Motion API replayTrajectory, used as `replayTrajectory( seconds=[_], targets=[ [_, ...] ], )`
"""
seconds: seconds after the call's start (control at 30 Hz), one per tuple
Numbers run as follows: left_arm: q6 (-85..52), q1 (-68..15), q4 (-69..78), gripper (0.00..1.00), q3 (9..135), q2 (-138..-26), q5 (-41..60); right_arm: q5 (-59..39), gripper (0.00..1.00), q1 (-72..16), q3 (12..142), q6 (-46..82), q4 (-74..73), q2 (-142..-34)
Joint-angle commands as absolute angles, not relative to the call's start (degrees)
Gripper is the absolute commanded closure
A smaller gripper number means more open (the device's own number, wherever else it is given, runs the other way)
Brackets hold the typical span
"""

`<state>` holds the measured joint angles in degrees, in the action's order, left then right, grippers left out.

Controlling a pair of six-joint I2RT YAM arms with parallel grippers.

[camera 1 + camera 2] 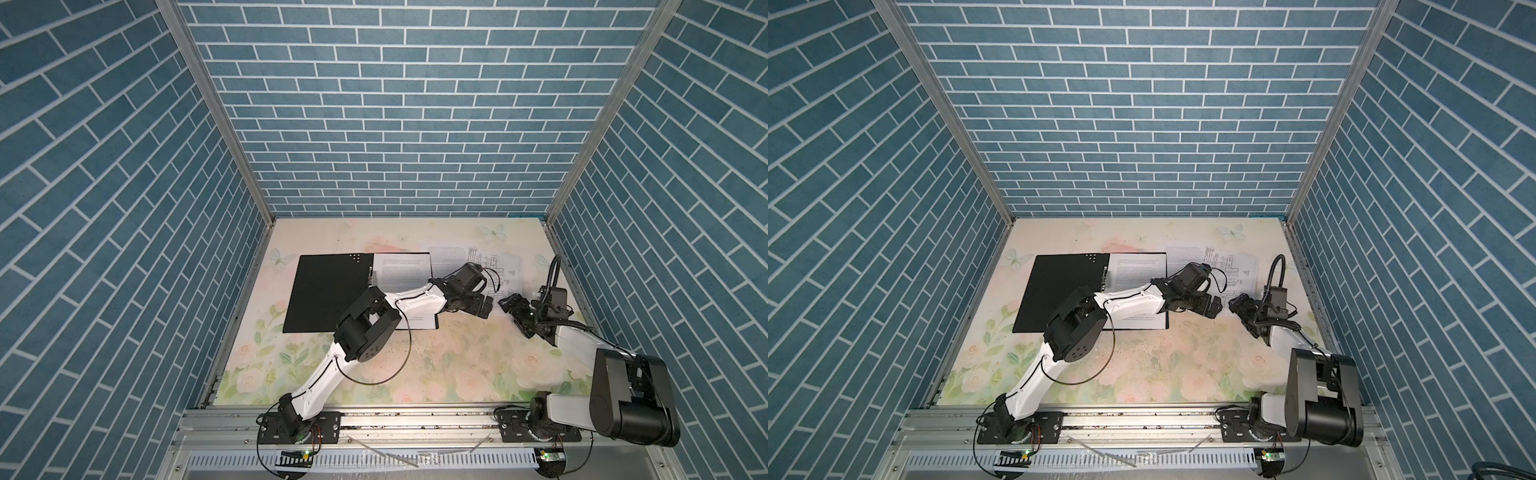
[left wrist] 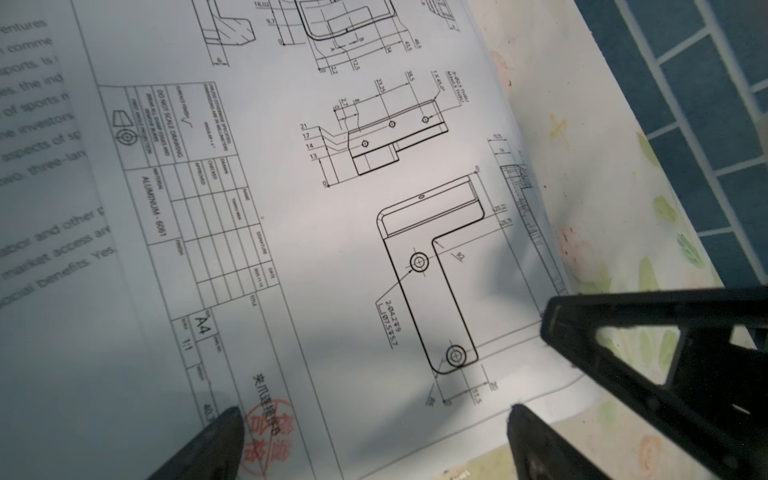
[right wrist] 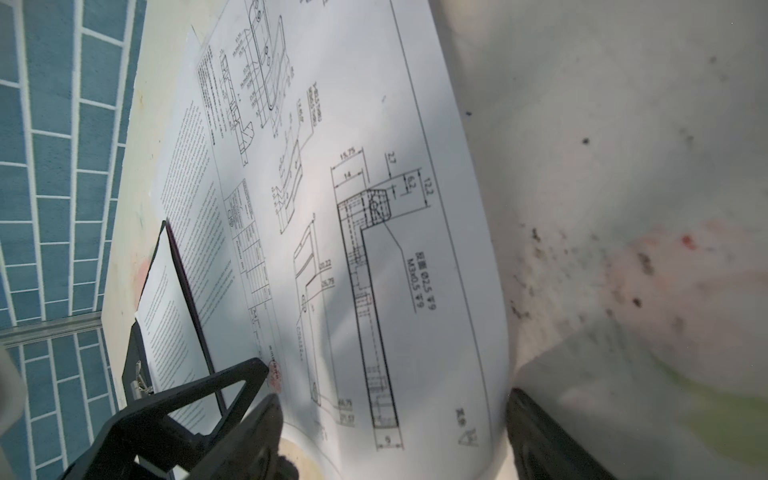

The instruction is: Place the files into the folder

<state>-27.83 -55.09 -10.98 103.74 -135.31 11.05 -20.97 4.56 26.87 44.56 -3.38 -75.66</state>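
Files lie in two places: a text sheet sits on the right half of the open folder (black inside up), left of the worktop's middle, and a drawing sheet lies near the far right corner. Left gripper reaches across to that sheet's near edge, jaws spread wide, grasping nothing. Right gripper faces it, just beside, likewise released and empty.
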Motion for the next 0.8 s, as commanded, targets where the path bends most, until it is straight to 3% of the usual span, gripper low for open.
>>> replayTrajectory(
  seconds=[0.0, 0.17, 0.6, 0.77],
  targets=[
    [-29.44, -55.79, -13.21, 0.0, 101.44, -136.32, 14.11, -22.78, 0.17, 4.52, 26.33, 46.14, 0.0, -77.93],
    [-29.44, -55.73, -11.29, 0.0, 100.73, -135.8, 14.35, -24.57, 0.2, 4.6, 26.63, 46.15, -0.58, -79.59],
    [-28.74, -55.78, -8.57, 0.0, 97.99, -133.98, 13.52, -25.91, 0.48, 5.86, 27.84, 46.69, 0.35, -82.35],
    [-27.83, -55.77, -8.19, 0.0, 97.51, -133.13, 12.79, -26.5, 0.52, 7.15, 27.29, 46.67, 0.35, -82.44]
  ],
)
